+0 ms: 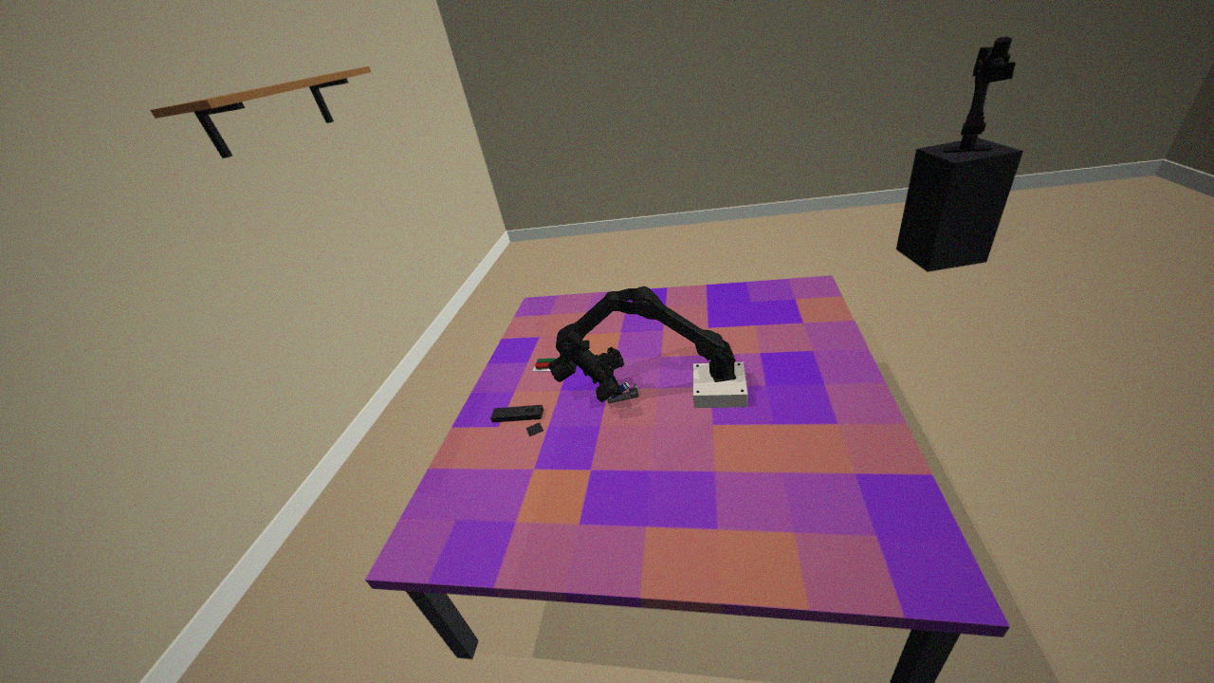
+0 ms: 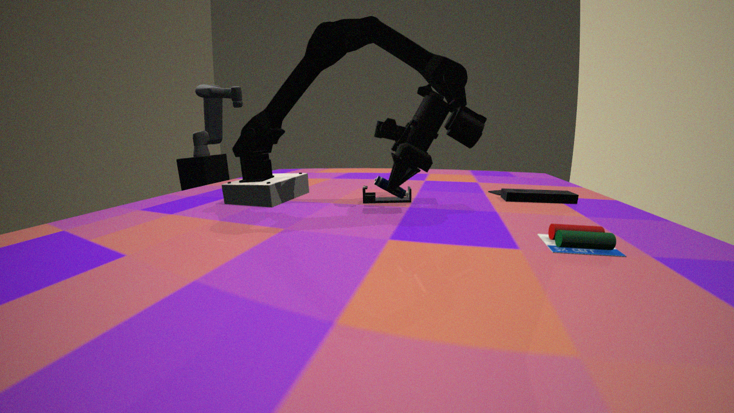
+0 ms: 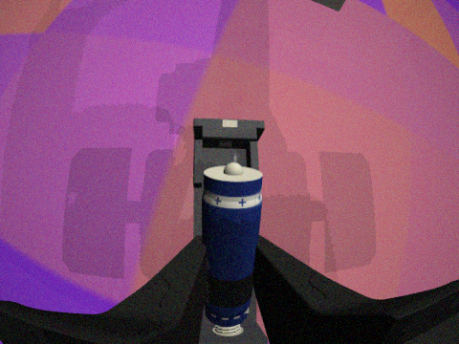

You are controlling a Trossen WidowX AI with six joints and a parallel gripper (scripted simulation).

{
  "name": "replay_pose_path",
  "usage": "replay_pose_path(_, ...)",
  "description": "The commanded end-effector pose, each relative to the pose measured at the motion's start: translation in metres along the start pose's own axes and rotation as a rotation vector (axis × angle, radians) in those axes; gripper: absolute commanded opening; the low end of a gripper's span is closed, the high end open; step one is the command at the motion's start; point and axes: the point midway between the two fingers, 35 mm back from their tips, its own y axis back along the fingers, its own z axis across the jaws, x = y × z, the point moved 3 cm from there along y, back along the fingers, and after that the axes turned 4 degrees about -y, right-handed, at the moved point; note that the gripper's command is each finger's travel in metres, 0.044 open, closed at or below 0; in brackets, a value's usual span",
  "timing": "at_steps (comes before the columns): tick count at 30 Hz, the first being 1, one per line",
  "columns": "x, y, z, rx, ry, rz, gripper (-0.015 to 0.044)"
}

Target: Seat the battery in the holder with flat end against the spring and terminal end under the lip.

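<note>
The blue battery (image 3: 231,239) (image 2: 381,182) is tilted, its terminal end raised and its flat end low in the holder. The dark holder (image 3: 229,130) (image 2: 385,201) (image 1: 626,396) lies on the table under it. My gripper (image 3: 229,245) (image 2: 395,189) is shut on the battery's sides. In the wrist view the coiled spring (image 3: 228,330) shows right at the battery's flat end and looks compressed. The terminal end is above the holder floor and short of the lip end, not under the lip. The fingers hide part of the holder's sides.
A red cylinder (image 2: 574,230) and a green cylinder (image 2: 585,240) lie on a printed card (image 2: 590,252). A long black object (image 1: 517,414) (image 2: 538,196) and a small dark piece (image 1: 534,430) lie on the patterned table (image 1: 653,501). The arm's pale base block (image 1: 720,398) (image 2: 246,195) stands near the holder.
</note>
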Motion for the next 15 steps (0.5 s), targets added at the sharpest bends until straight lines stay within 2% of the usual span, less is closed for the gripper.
replay_pose_path(1, 0.0023, 0.0007, -0.0004, 0.007, -0.003, 0.032, 0.0063)
replay_pose_path(15, 0.0002, -0.002, 0.0001, 0.013, -0.003, 0.094, 0.0063)
